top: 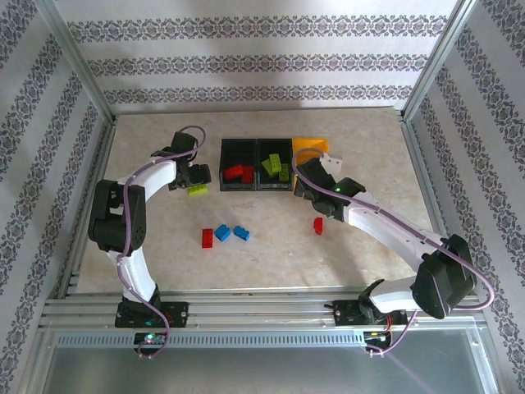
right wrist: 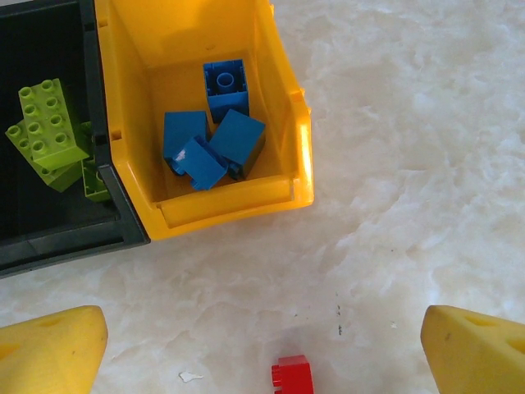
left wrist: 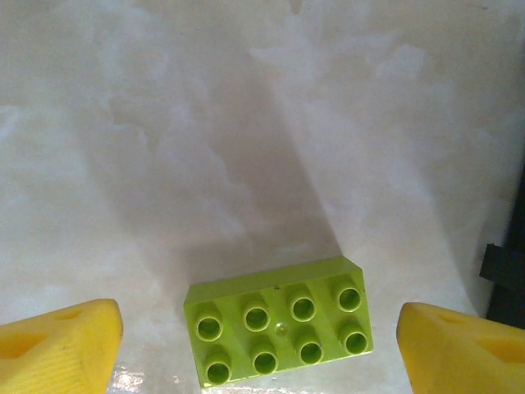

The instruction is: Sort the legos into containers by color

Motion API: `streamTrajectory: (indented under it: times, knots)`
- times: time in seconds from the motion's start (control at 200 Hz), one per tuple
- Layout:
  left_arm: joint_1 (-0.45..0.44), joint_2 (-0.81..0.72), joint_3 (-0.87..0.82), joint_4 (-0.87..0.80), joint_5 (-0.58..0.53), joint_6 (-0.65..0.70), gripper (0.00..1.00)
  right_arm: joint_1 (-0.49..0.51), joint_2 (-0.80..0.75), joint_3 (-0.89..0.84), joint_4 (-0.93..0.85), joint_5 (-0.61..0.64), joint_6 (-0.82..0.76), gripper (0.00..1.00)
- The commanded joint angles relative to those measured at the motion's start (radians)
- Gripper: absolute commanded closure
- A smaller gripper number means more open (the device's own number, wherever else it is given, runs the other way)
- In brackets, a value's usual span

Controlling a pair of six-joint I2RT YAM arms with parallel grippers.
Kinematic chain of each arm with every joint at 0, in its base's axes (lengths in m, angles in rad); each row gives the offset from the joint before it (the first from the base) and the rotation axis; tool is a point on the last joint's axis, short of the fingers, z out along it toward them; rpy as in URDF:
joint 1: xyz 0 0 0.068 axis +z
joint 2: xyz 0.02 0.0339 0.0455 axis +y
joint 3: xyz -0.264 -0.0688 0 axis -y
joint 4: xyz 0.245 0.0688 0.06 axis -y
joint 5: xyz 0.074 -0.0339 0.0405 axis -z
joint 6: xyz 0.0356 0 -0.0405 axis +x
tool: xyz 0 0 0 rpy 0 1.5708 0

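A lime green lego [left wrist: 279, 324] lies flat on the table, studs up, between the yellow fingers [left wrist: 57, 345] of my open left gripper [left wrist: 261, 349], which do not touch it. In the top view this lego [top: 197, 190] sits just left of the containers. My right gripper [right wrist: 262, 353] is open and holds nothing. It hovers in front of the yellow container [right wrist: 230, 209], which holds several blue legos [right wrist: 209, 139]. A small red lego [right wrist: 292, 376] lies on the table between its fingers, low in the right wrist view. The middle black container [right wrist: 74, 242] holds lime legos [right wrist: 49, 131].
The left black container [top: 226, 185] holds red legos [top: 239, 173]. One red lego [top: 207, 237] and two blue ones [top: 222, 234] [top: 241, 232] lie on the table nearer the arm bases. Another red lego [top: 318, 226] lies beside the right arm. Patterned walls fence the table.
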Motion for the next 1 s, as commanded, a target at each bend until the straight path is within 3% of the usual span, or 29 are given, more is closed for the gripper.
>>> streamTrajectory:
  times: [0.0,0.55,0.834,0.914,0.994]
  knots:
    - [0.005,0.050,0.010,-0.008,-0.010,0.006,0.14,0.012,0.001,0.023,0.010,0.006,0.003,0.02]
    - [-0.007,0.111,0.035,-0.038,-0.067,0.028,0.13,0.017,-0.006,0.022,0.011,0.009,0.001,0.02]
    - [-0.003,0.150,0.082,-0.053,-0.083,0.067,0.21,0.017,-0.006,0.021,0.010,0.007,0.001,0.02]
    - [-0.001,0.150,0.090,-0.055,-0.082,0.071,0.31,0.017,-0.012,0.015,0.008,0.011,0.003,0.02]
    - [-0.001,0.146,0.095,-0.061,-0.079,0.071,0.32,0.017,-0.016,0.011,0.008,0.011,0.009,0.02]
